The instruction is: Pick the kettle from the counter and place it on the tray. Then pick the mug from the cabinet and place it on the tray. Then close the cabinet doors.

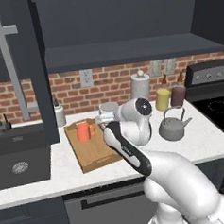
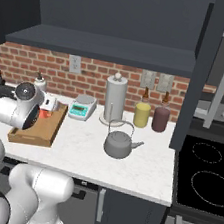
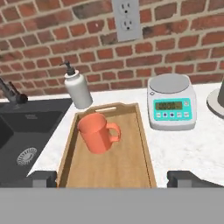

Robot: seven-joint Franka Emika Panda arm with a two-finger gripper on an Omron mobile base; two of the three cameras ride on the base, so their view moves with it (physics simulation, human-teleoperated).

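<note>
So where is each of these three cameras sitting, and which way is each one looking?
Left base view: behind the arm's left, facing counter, mug on tray, kettle; arm at lower right.
Right base view: behind its right, same counter; arm lower left.
Hand view: on the hand, over the tray toward the brick wall; open gripper at bottom.
Shared: mug, tray.

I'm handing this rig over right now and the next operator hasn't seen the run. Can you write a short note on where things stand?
Gripper: open, holding nothing, above the near end of the tray.
Mug: upright on the tray, toward its far end, handle pointing toward the scale.
Kettle: on the counter in front of the paper towel roll, not on the tray.
Cabinet doors: open.
Done: mug placed.
Left: put the kettle on the tray, then close both doors.
</note>
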